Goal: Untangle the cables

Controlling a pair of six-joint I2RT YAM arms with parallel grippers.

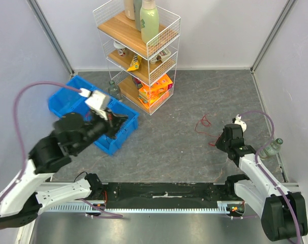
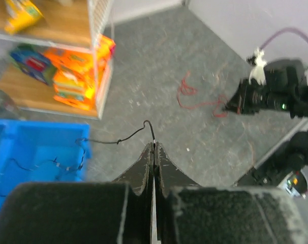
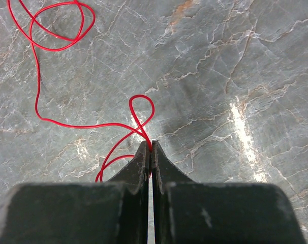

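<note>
Left gripper (image 2: 153, 146): pressed together, pinching the black wire (image 2: 118, 141) at the very tips; it hangs above the table (image 1: 184, 101), at the right-hand side of the blue bin (image 1: 72, 99); in the top view it is dark and blurred against the bin

Black wire: it rises from the left fingertips, bends over and runs leftward, dangling in loose bends in the air, seen against the bin

Right gripper (image 3: 150, 146): jaws closed together, gripping the red wire (image 3: 57, 124) at their tips; it sits low over the table on the right-hand side

Red wire: a small loop lies just beyond the right fingertips; one strand runs left and then up to larger overlapping loops at the upper left of the right wrist view; another strand curves away beside the left finger; in the top view it lies on the table between the wire shelf (image 1: 144, 51) and the right gripper, well apart from the black wire

Blue bin: on the left of the table, just beside the foot of the shelf

Wire shelf: white, with wooden boards, at the back of the table; bottles on top, coloured packets on the lower boards
</note>
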